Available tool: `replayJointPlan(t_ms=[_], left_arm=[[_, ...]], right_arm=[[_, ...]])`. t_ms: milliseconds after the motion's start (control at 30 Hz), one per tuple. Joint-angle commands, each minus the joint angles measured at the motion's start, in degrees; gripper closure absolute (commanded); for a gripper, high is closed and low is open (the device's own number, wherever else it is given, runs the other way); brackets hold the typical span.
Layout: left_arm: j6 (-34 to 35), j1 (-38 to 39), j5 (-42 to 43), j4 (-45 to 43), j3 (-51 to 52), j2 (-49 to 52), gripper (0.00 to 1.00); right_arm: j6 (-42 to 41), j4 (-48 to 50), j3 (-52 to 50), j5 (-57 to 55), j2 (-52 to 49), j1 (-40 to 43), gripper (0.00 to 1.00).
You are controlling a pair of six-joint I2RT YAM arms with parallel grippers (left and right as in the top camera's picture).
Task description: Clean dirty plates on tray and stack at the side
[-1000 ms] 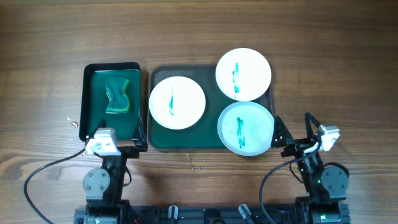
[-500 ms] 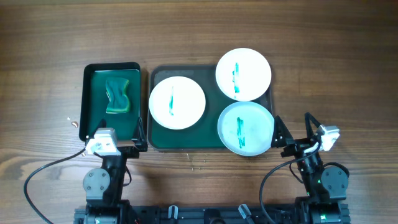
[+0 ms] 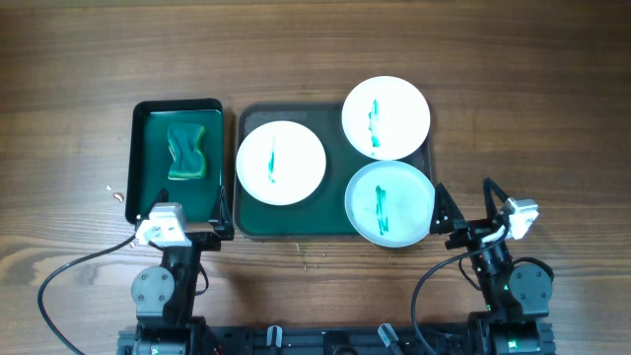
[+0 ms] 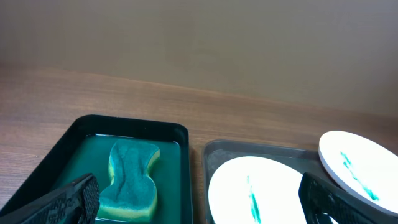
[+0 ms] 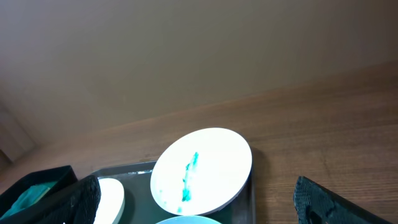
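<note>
Showing whole overhead only: bluish plate (image 3: 402,187)

We found the tray (image 3: 333,215) mid-table, carrying the left plate (image 3: 281,163), the far plate (image 3: 385,117) overhanging its right rear corner, and the near plate (image 3: 389,202) just before that one. A smaller tray (image 3: 150,173) sat just left, a sponge (image 3: 190,151) inside it

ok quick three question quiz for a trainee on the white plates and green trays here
1. How many round white plates sit on the large dark green rectangular tray?
2. True or false: every plate carries a teal streak.
3. The green sponge lies: A on a plate, B in the smaller green tray, C on the large tray.
Key: 1 three; 2 true; 3 B.
</note>
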State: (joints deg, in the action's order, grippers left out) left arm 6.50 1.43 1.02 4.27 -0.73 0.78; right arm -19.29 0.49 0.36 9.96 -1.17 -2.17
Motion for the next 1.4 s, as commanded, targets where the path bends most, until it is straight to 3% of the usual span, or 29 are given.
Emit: replayJointPlan(t_ms=[0,600,833,933,1133,1367], left_arm=[[-0.1,-0.3,0.9,0.0,0.4,-0.4,0.0],[0.0,-0.3,1.4,-0.1,0.4,-0.4,0.0],[0.1,-0.3,6.8,-2.3,0.0,-0.4,0.0],[0.1,-0.3,9.7,1.4,-3.8,0.5,0.0],[0.1,-0.3,9.9,11.9,-17.2,10.5,0.0],[0.1,-0.3,10.5,36.1,-46.1,34.4,0.0]], right_arm=[[-0.4,0.2,-0.1,-1.0,0.2,-0.2,0.0],[-3.0,0.3,-0.1,-1.7,0.2,-0.2,0.0],[-1.1,1.5,0.4,9.2,0.1,-0.2,0.0],[0.9,0.7,3.2,13.6,-1.7,-0.2,0.0],[5.4,-4.3,16.1,18.1,-16.3,-0.2,0.0],[12.3,-31.3,45.6,19.8,-44.8,-0.2,0.0]])
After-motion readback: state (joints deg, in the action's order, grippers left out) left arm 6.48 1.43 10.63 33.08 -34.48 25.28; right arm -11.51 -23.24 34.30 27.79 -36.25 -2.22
